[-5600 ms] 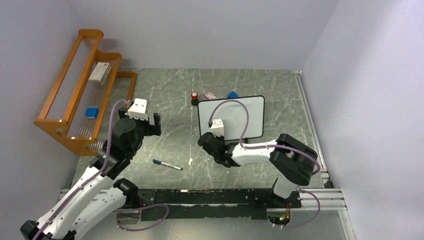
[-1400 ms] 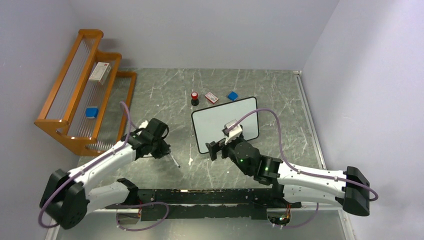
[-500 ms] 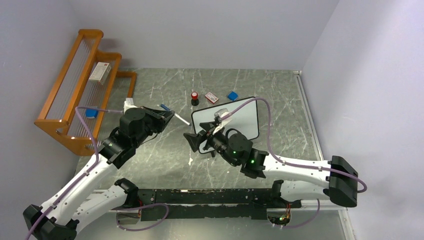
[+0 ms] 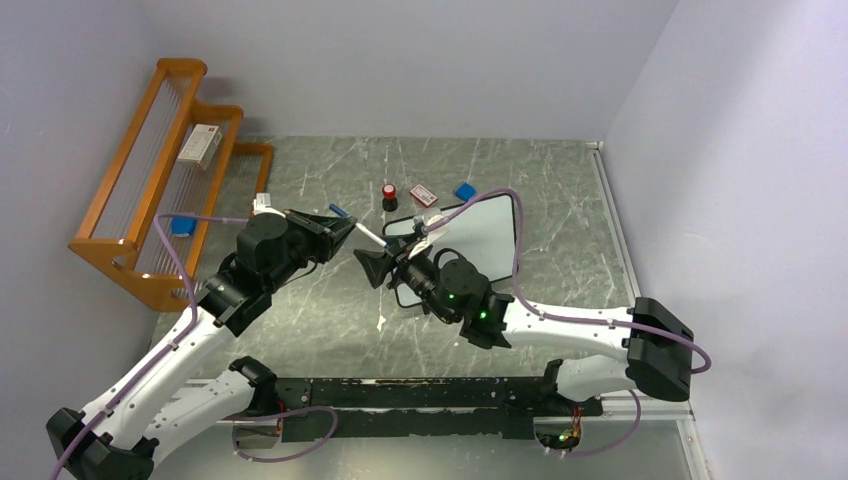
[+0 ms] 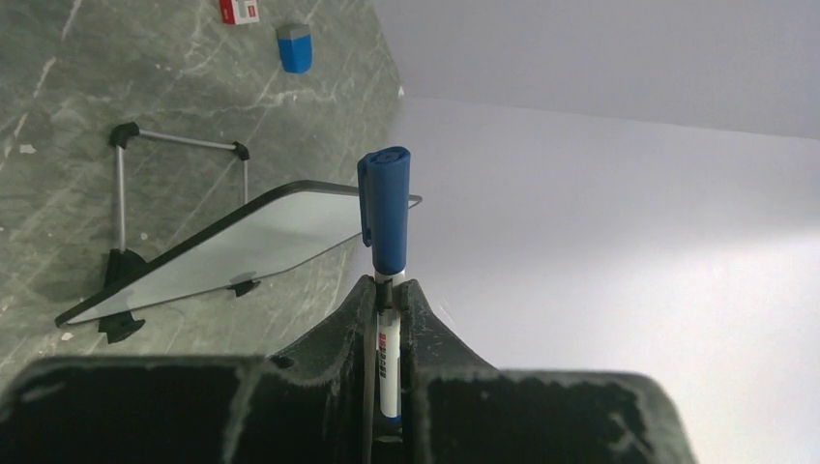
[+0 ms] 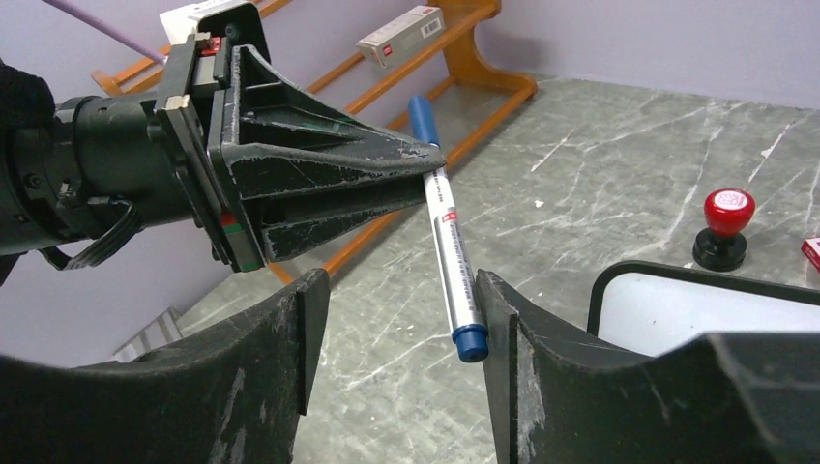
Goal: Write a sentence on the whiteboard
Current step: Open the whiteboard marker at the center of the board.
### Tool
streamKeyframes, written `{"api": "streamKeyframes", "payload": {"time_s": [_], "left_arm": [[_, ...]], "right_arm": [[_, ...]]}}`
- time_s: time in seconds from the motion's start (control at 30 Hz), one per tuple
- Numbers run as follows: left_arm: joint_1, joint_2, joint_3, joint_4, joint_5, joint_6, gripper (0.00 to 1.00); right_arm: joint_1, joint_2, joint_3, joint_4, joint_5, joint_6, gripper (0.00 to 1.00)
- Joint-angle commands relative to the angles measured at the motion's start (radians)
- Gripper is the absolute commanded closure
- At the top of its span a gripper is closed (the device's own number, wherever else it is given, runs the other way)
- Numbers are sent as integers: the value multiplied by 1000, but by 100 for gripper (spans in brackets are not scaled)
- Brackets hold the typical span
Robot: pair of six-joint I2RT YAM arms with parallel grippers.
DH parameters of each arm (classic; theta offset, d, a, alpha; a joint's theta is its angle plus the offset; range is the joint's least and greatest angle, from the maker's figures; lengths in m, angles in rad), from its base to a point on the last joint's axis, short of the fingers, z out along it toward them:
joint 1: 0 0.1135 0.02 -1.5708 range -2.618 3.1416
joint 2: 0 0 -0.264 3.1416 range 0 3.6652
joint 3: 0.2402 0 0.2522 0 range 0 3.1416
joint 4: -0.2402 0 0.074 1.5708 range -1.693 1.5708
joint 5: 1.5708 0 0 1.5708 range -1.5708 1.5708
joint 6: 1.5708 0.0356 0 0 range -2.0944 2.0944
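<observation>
My left gripper (image 4: 350, 228) is shut on a marker pen (image 4: 368, 234), held up in the air; its blue cap (image 5: 385, 208) sticks out past the fingertips. My right gripper (image 6: 401, 329) faces it, open. The pen's blue back end (image 6: 471, 341) hangs between the fingers, close against the right one (image 6: 498, 333). The whiteboard (image 4: 492, 228) stands on the table behind the right arm, largely hidden by it. The board's face (image 5: 242, 246) that shows is plain white, and no sentence is in view.
An orange wooden rack (image 4: 160, 180) holding a small box and a blue block stands at the far left. A red stamp (image 4: 389, 192), a red and white box (image 4: 423, 194) and a blue eraser (image 4: 465, 190) lie behind the board.
The left gripper took the pen off the table and raised it toward the middle. The right gripper swung left from the board to the pen's end, and its jaws have opened and are now closing.
</observation>
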Motion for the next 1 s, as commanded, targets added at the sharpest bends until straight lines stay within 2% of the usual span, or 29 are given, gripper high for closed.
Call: {"api": "streamKeyframes", "payload": {"time_s": [0.0, 0.6, 0.97], "left_arm": [[-8, -12, 11, 49, 62, -33, 95], [-8, -23, -13, 60, 116, -44, 95], [-9, -32, -17, 48, 115, -29, 95]], "right_arm": [[-4, 18, 26, 84, 23, -19, 41], [-17, 37, 27, 121, 36, -28, 65], [-20, 39, 35, 124, 50, -20, 66]]}}
